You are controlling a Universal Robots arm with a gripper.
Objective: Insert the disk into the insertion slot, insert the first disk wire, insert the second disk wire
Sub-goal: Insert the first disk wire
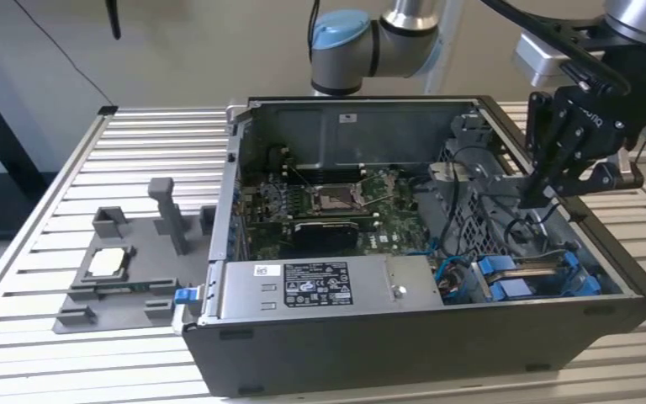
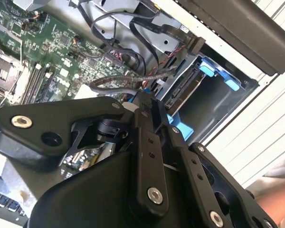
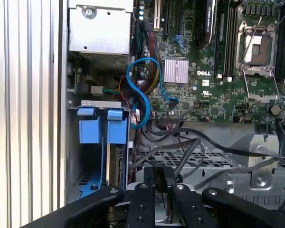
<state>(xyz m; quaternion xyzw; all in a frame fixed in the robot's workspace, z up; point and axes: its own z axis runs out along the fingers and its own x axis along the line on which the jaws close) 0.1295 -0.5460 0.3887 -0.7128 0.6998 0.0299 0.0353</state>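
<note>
The gripper (image 1: pixel 540 198) hangs inside the computer case (image 1: pixel 413 353), apparently closed among black wires (image 3: pixel 190 147); whether it pinches one is unclear. Near it, the disk (image 3: pixel 116 130) sits slotted. Wire insertion seems in hand, and it demands precise connector alignment.

open computer case (image 1: pixel 413 353) — motherboard (image 1: pixel 390 198) inside | grey fixture (image 1: pixel 121 290) on slatted table (image 1: pixel 31 345)

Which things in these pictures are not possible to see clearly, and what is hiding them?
- Disk: in the first wrist view the shadowed bay hides its body; how deep it sits is unclear.
- Disk sockets: in the second wrist view black cables and the pincer cover them.
- What the pincer touches: in the exterior view the contact is too small and dark among the cables.
</note>
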